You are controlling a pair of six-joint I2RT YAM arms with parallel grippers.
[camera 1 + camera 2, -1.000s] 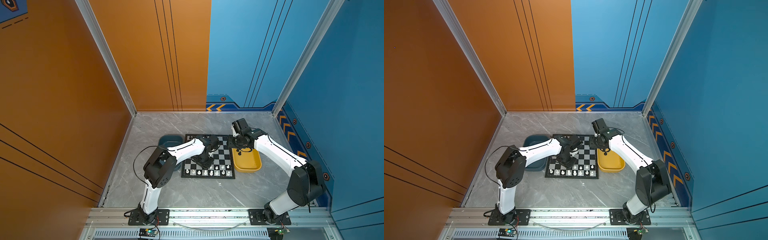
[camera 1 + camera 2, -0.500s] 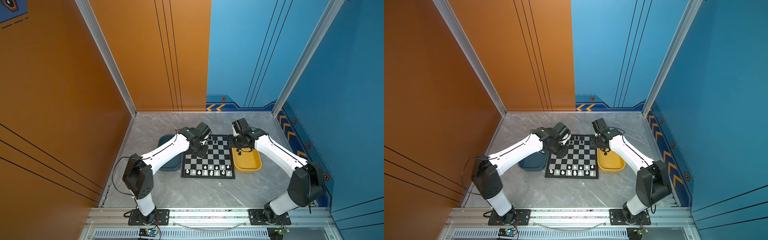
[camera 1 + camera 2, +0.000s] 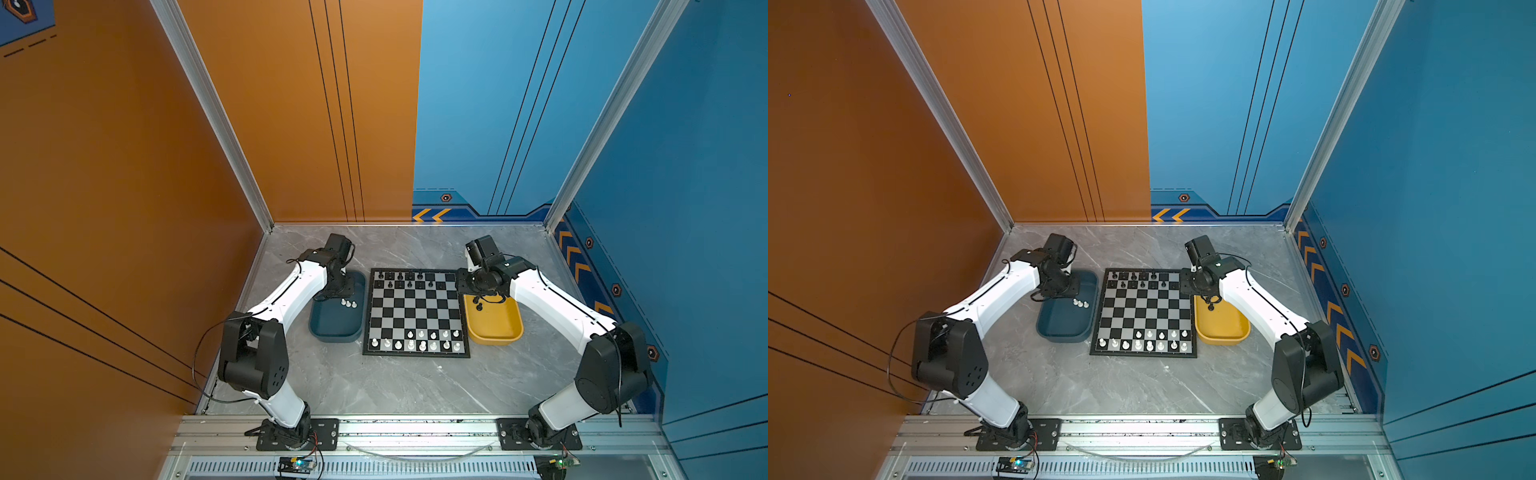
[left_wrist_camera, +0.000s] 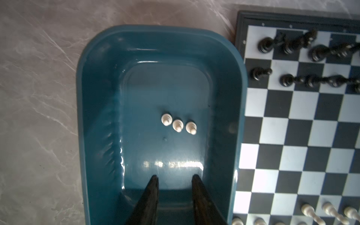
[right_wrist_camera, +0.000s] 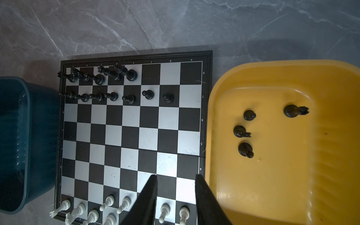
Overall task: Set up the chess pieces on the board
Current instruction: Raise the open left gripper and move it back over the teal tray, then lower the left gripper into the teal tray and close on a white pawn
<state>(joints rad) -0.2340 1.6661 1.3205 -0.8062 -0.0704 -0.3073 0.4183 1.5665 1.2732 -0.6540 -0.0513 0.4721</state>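
The board (image 3: 417,309) lies flat on the grey marbled worktop (image 3: 415,386), in the lower centre of both top views. A dark blue tray (image 3: 334,338) sits just beside its left edge and a yellow tray (image 3: 494,340) just beside its right edge.

White pieces (image 3: 422,345) stand in the board's two lowest rows: eight along the bottom row and five above them, towards the right. Black pieces (image 3: 400,276) fill part of the two uppermost rows. In the right wrist view there are five in the outer row and seven in the next one, and the squares nearest the yellow tray are bare.

Three white pawns (image 4: 177,125) stand upright in a short line on the blue tray's floor, close together. Four black pieces (image 5: 241,131) stand in the yellow tray, apart from one another.

The left tool (image 4: 174,176) hangs over the blue tray, released, with its two dark fingers apart and nothing between them. The pawns are just ahead of its tips. The right tool (image 5: 176,176) is released too, jaws apart and empty. It is above the board's edge squares next to the yellow tray.
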